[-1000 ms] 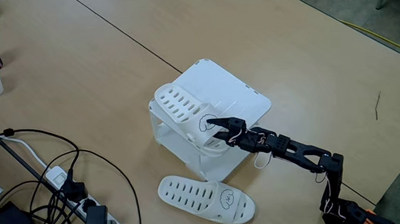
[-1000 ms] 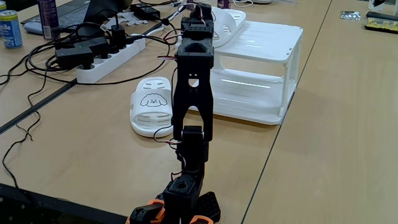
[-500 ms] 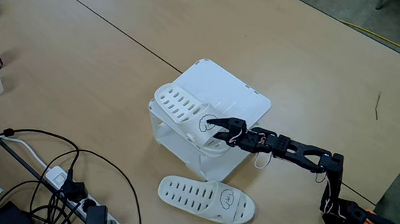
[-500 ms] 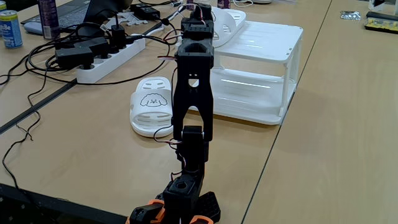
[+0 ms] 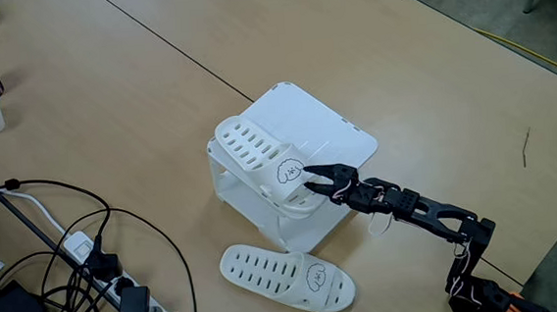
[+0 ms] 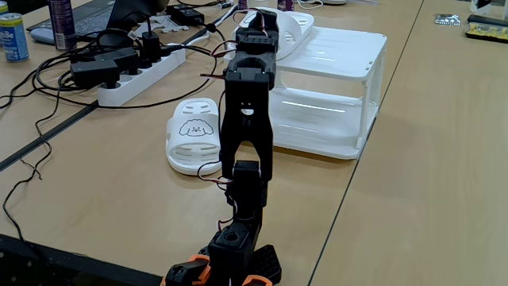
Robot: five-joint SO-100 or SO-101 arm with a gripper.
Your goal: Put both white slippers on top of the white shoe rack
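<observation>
One slipper (image 5: 259, 162) lies on the rack (image 5: 316, 134), along its left edge in a fixed view, and the other slipper (image 5: 287, 275) is on the desk (image 5: 432, 96) in front. Your gripper (image 5: 312, 180) sits at the upper slipper's strap, jaws parted, gripping nothing.

In the other fixed view, your arm (image 6: 246, 119) hides the jaws; one slipper (image 6: 290, 28) tops the rack (image 6: 341, 56), the other (image 6: 190, 143) rests on the desk (image 6: 413, 199) beside it.
</observation>
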